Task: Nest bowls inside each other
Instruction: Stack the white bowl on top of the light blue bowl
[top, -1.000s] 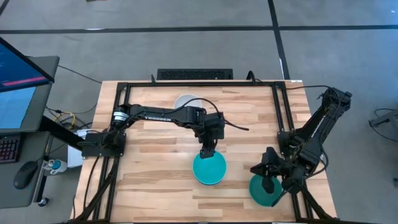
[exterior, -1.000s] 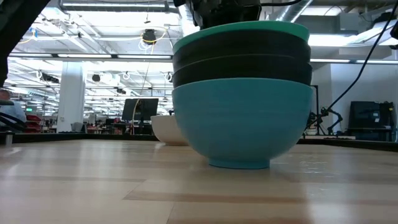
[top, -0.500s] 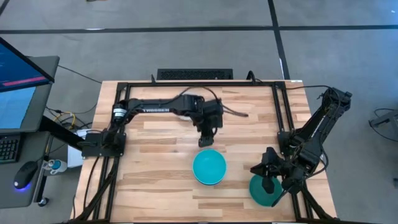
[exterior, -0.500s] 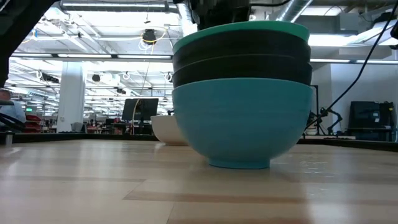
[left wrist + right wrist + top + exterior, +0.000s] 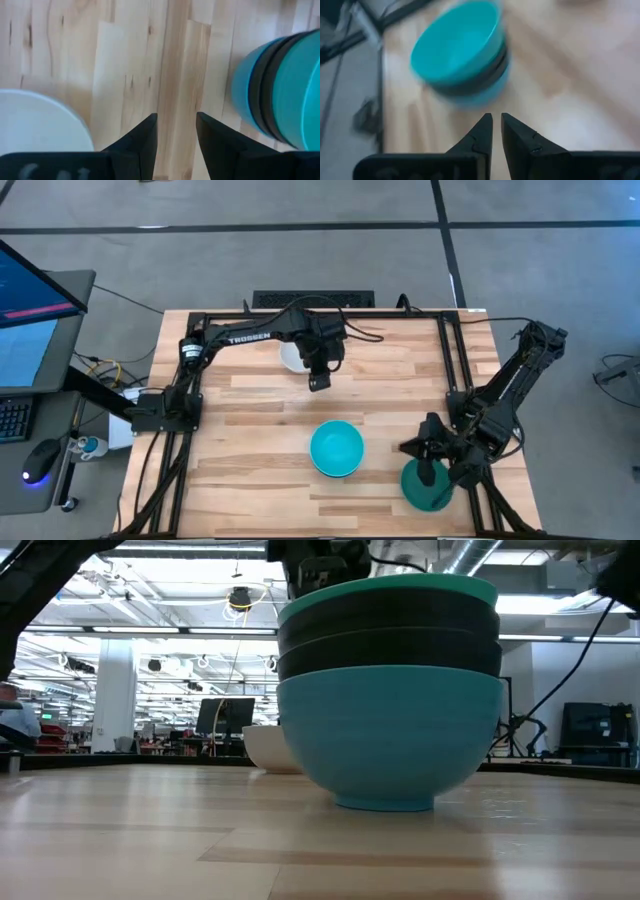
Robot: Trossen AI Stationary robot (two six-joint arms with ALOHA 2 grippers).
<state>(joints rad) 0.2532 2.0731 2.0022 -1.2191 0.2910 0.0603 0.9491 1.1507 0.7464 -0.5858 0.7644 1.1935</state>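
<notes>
We have the left gripper point(image 5: 319, 383), fingers parted and empty, just beside the white bowl point(image 5: 293, 351) near the desk's far edge.

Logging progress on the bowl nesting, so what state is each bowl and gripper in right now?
Stack of bowls: nested, upright, teal one on top, two black, light blue at the bottom.
White bowl: upright, alone, not nested.
Teal bowl: upright, near the table's right corner.
Left gripper: open, empty, beside the white bowl.
Right gripper: nearly shut, empty.
</notes>
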